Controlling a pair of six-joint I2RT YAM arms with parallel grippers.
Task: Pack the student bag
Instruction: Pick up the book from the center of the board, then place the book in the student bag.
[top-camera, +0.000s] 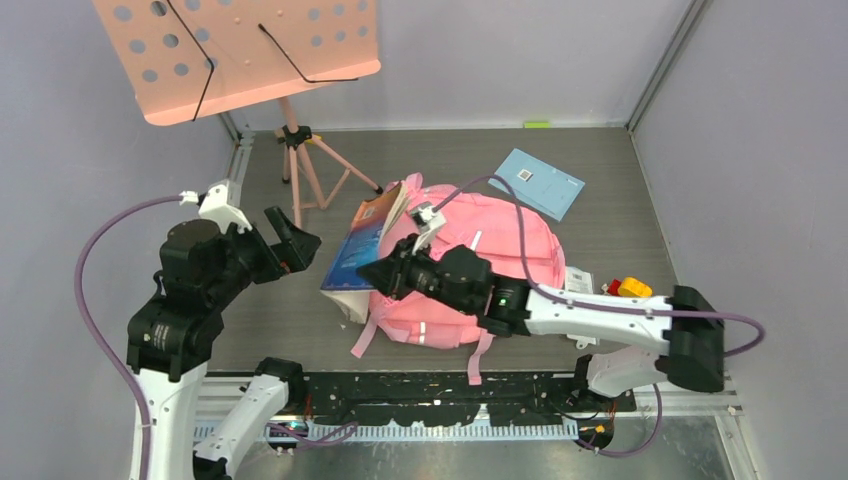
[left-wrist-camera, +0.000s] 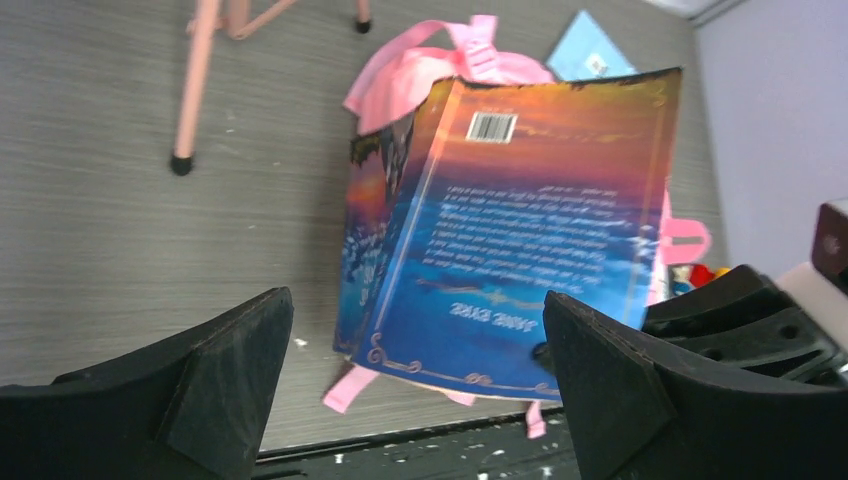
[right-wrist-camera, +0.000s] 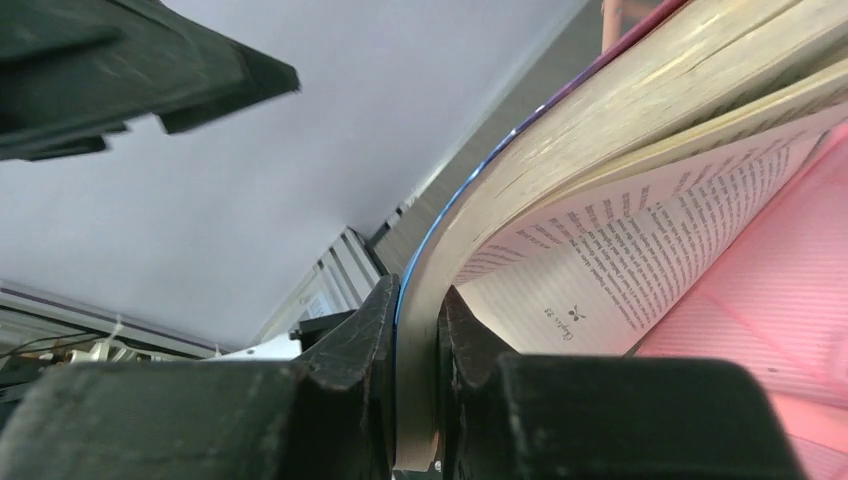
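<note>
Right gripper (right-wrist-camera: 418, 300) fingers (right-wrist-camera: 360, 340) fill the bottom of the right wrist view, clenched on the lower edge of a book (right-wrist-camera: 620, 130): they pinch its blue cover together with a wad of pages, while the looser pages fan out to the right against pink fabric.

From above, the bag (top-camera: 500, 240) lies flat at the centre of the worktop (top-camera: 620, 220), its straps trailing toward the bottom edge of the frame. The right arm reaches across it from the lower right, and its gripper (top-camera: 378, 272) meets the book (top-camera: 362, 240) above the bag's left edge. The book is held tilted in the air, blue and orange cover facing left.

Left of the book, at centre left of the frame, the left gripper (top-camera: 295, 238) hangs released, jaws wide and apart from the book. In its wrist view the book's back cover (left-wrist-camera: 510, 230), barcode near the top, shows between the spread fingers (left-wrist-camera: 230, 370), with pink straps (left-wrist-camera: 440, 60) above it.

Further out, a light blue booklet (top-camera: 540, 182) lies flat just beyond the bag at upper right. A salmon perforated stand (top-camera: 240, 50) on a tripod fills the upper left. A small red and yellow item (top-camera: 630, 288) sits at the bag's right, behind the right arm.
</note>
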